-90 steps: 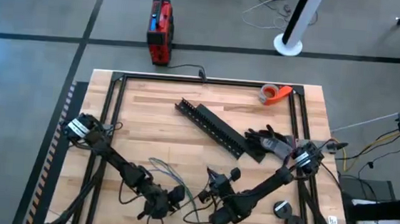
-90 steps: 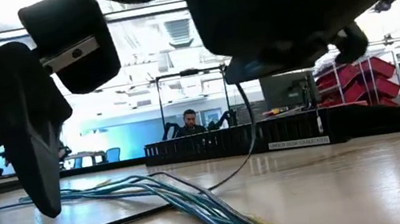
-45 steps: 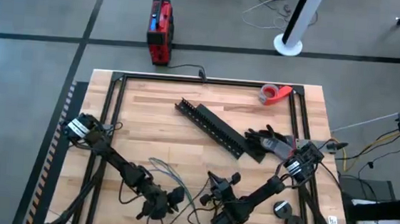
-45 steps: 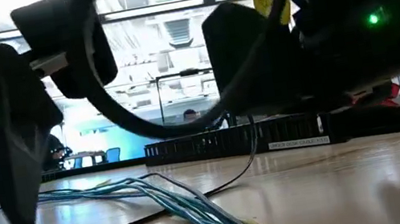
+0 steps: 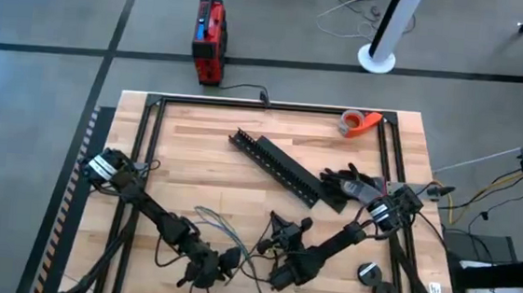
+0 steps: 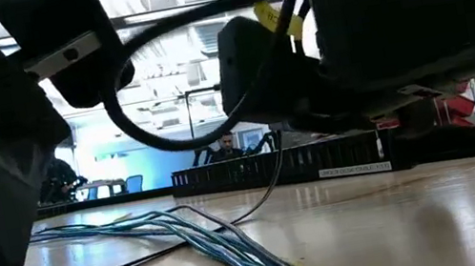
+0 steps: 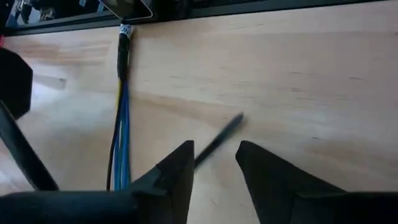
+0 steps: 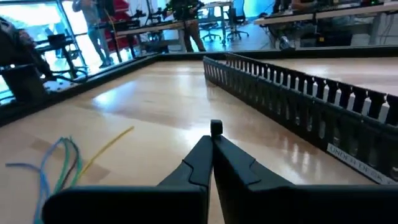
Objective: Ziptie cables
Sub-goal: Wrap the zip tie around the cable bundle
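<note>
The cables [image 5: 220,229] are a loose bunch of blue, green and yellow wires lying flat on the wooden table near its front edge; they also show low down as cables [image 6: 222,244] and beside my left fingers as cables [image 7: 120,134]. My right gripper [image 8: 213,144] is shut on a thin black zip tie [image 8: 216,128], just right of the bunch at right gripper [image 5: 278,230]. My left gripper [image 7: 214,163] is open beside the bunch's middle, left gripper [image 5: 227,259]. Its fingers stand on either side of a thin black strip [image 7: 219,138] lying on the wood. My right gripper pinches the zip tie between its two shut fingertips, close below the small square head [image 8: 216,127], which sticks out just past them. The fingers point about level toward the far side. A thin black strand [image 6: 262,194] curves down from the gripper onto the table.
Two long black slotted rails [image 5: 283,172] lie slantwise at mid-table, and one rail [image 8: 298,99] shows close on the right wrist view. Dark tools [image 5: 352,184] lie at the right, an orange tape roll [image 5: 359,123] at the far right. A red box [image 5: 209,39] stands beyond the table.
My right gripper has moved a little toward the table's left and far edges, closer to the cables, carrying the zip tie, still shut on it. The cables have stayed where they were.
</note>
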Controlling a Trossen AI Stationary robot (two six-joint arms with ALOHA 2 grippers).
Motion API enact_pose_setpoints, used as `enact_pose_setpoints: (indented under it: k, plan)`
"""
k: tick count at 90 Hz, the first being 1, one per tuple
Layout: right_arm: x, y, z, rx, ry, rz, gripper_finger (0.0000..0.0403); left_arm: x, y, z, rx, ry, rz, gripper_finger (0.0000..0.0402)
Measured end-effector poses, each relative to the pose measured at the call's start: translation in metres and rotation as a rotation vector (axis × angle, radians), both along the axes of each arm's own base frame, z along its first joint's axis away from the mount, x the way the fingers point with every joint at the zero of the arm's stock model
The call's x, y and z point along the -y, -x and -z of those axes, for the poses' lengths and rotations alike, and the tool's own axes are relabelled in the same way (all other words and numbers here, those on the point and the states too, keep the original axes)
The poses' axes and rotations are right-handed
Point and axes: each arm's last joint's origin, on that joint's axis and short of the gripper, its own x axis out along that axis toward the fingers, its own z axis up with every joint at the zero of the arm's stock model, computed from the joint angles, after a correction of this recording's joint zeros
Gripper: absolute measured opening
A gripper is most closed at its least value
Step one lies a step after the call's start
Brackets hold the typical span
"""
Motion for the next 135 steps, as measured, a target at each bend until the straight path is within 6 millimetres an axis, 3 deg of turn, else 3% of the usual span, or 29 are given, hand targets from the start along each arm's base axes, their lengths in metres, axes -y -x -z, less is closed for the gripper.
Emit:
enact_pose_setpoints:
  k: [27,49,61,94,135]
  plan:
    - [0.003,0.006,0.001,-0.002,-0.071,0.029,0.0,-0.004,0.003,0.004,0.022,0.03,-0.016,0.0125]
    - [0.004,-0.002,0.002,0.073,-0.134,0.041,0.0,-0.007,0.005,0.006,0.042,0.057,-0.022,0.0116]
    - [0.001,-0.01,0.002,0.047,-0.125,0.016,0.0,-0.007,0.005,0.006,0.047,0.051,-0.016,0.0115]
    - [0.01,-0.003,-0.003,0.046,-0.125,0.059,0.0,-0.007,0.005,0.006,0.049,0.048,-0.026,0.0134]
    - [0.023,-0.006,-0.015,-0.005,-0.113,0.092,0.0,-0.007,0.006,0.007,0.03,0.055,-0.073,0.0119]
